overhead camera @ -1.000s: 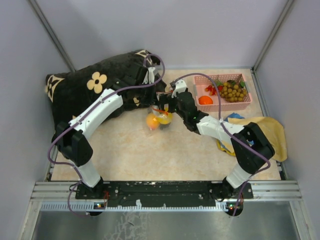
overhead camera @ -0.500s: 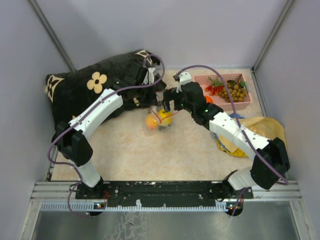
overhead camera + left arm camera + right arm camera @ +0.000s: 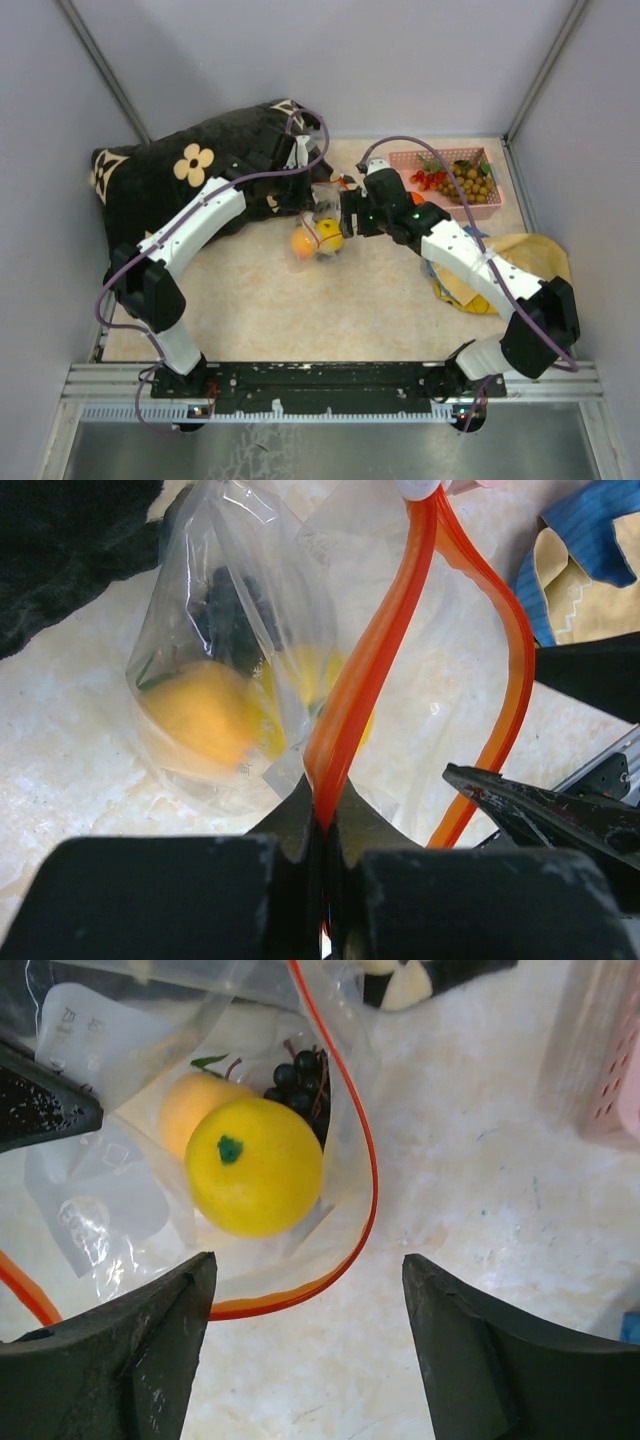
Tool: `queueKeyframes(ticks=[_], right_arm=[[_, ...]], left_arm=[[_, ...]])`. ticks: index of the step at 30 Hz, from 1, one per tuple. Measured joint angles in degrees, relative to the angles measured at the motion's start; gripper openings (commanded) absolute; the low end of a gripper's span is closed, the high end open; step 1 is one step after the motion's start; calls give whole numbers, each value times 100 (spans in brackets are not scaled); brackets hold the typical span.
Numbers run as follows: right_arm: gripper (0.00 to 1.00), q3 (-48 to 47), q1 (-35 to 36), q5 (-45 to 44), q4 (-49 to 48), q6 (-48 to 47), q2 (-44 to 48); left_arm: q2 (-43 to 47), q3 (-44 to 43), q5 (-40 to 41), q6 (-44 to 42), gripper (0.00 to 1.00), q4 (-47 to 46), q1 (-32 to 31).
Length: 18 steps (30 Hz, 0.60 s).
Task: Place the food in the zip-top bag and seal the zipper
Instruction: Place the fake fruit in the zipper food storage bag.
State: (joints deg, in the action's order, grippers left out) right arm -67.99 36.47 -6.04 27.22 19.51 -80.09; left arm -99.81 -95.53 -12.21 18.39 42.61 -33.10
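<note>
The clear zip-top bag (image 3: 316, 238) hangs at table centre, its mouth open. Inside lie a yellow fruit (image 3: 255, 1165), an orange fruit (image 3: 195, 1110) and a dark grape bunch (image 3: 300, 1085). My left gripper (image 3: 325, 815) is shut on the orange-red zipper (image 3: 365, 670) and holds the bag up by it. My right gripper (image 3: 308, 1270) is open and empty, its fingers (image 3: 150, 1330) straddling the zipper loop (image 3: 365, 1190) at the bag's mouth. From above it sits just right of the bag (image 3: 338, 215). A tan-brown ball bunch (image 3: 470, 183) and red-orange fruits (image 3: 424, 180) lie in the pink basket.
The pink basket (image 3: 480, 208) stands at the back right. A yellow-and-blue cloth (image 3: 535, 262) lies at the right edge. A black flower-print cushion (image 3: 190, 170) fills the back left, close behind my left arm.
My right arm has swung its elbow out to the right and stretched; its gripper stays at the bag's mouth. The left arm and the bag have not moved.
</note>
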Motion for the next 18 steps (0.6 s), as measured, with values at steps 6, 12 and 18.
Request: queueKeyframes(ticks=[6, 12, 18], right_arm=[[57, 7, 13, 358, 173, 684, 0], [6, 7, 17, 634, 164, 1196, 0], [0, -695, 17, 831, 695, 1333, -175]], left_arm=[[-2, 0, -4, 81, 0, 17, 0], [-4, 0, -2, 107, 0, 39, 0], [-9, -17, -2, 107, 0, 249, 0]])
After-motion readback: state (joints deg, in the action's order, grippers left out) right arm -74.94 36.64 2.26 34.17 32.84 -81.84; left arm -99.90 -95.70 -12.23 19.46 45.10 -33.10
